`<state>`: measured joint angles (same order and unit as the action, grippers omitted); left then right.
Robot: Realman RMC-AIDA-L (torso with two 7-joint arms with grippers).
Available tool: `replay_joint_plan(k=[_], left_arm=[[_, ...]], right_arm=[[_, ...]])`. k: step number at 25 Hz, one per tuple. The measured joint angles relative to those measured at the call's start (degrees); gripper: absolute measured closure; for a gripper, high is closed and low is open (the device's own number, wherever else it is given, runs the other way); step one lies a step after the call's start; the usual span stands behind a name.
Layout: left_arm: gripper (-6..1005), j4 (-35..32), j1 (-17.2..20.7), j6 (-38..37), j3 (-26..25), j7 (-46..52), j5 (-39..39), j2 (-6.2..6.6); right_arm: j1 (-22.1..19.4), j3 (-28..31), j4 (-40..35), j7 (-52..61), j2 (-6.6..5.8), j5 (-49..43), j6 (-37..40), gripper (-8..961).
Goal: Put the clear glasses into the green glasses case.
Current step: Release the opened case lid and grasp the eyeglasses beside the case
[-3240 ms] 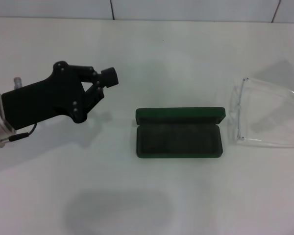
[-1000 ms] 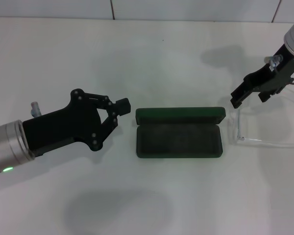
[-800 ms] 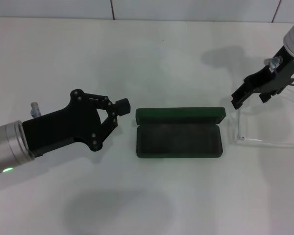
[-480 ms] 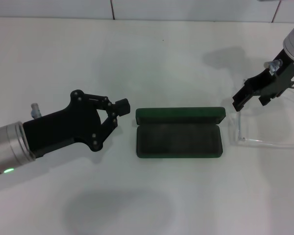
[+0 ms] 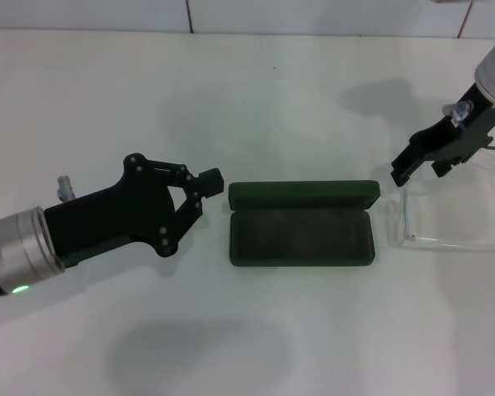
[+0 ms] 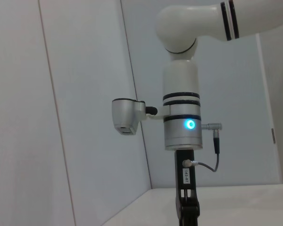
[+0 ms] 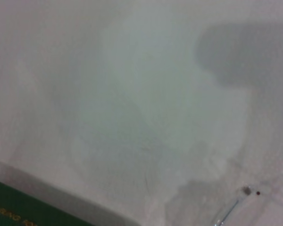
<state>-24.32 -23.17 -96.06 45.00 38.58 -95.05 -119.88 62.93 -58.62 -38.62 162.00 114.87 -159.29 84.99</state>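
Left gripper [image 5: 191, 183] at 9 o'clock of the table centre, body high and nearest the camera, tips just beside the case's left end, not touching. Jaws nearly together, nothing between them. Reads as idle, not reaching.

Green glasses case [image 5: 302, 224] at table centre, open, tray toward 6 o'clock, lid standing along the 12 o'clock edge. Dark lining, nothing inside. In the right wrist view a corner of its lid [image 7: 23, 207] shows with gold lettering.

Clear glasses [image 5: 445, 216] at 3 o'clock of the case, just beside its right end, flat on the white table [image 5: 256, 99]. The near temple arm runs off toward 3 o'clock; the lens edge faces the case. Hard to trace the outline: fully transparent.

Right gripper [image 5: 381, 175] at 2 o'clock of the case, above the glasses' far corner. Its jaws are open. Left wrist view shows only the right arm [image 6: 180, 122] upright.

Handling, as judged: light, stiff, thin plastic; smooth and likely slippery, apt to skate on the table under a side push. The lens may flex or scratch. Best hold seems the corner where temple meets lens, or the top rim, gently pinched. Glasses look about as wide as the tray, so alignment will matter.
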Motion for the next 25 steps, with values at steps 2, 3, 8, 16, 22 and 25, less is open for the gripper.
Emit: replay_joint_plan(k=[2,3,8,16,22,25], left_arm=[[977,0.00,0.12,0.00,0.00,0.00,-0.03,0.00],[977,0.00,0.19,0.00,0.00,0.00,-0.04,0.00],[977,-0.01,0.31,0.00,0.00,0.00,-0.08,0.00],[977,-0.03,0.03,0.00,0.00,0.00,-0.07,0.00],[978,-0.03,0.10,-0.01,0.00,0.00,-0.11,0.00],[978,-0.03,0.23,0.00,0.00,0.00,-0.10,0.00]], right_arm=[[0.02,0.00,-0.36,-0.02,0.00,0.22,0.03,266],[0.07,0.00,-0.48,-0.02,0.00,0.29,0.08,266],[0.44,0.04,-0.23,-0.02,-0.04,0.40,-0.22,266],[0.77,-0.01,1.26,-0.02,0.32,0.29,-0.75,269],[1.96,-0.63,3.88,-0.02,0.38,0.04,-1.90,272],[2.09,-1.12,3.99,0.31,0.43,-0.01,-1.93,271]])
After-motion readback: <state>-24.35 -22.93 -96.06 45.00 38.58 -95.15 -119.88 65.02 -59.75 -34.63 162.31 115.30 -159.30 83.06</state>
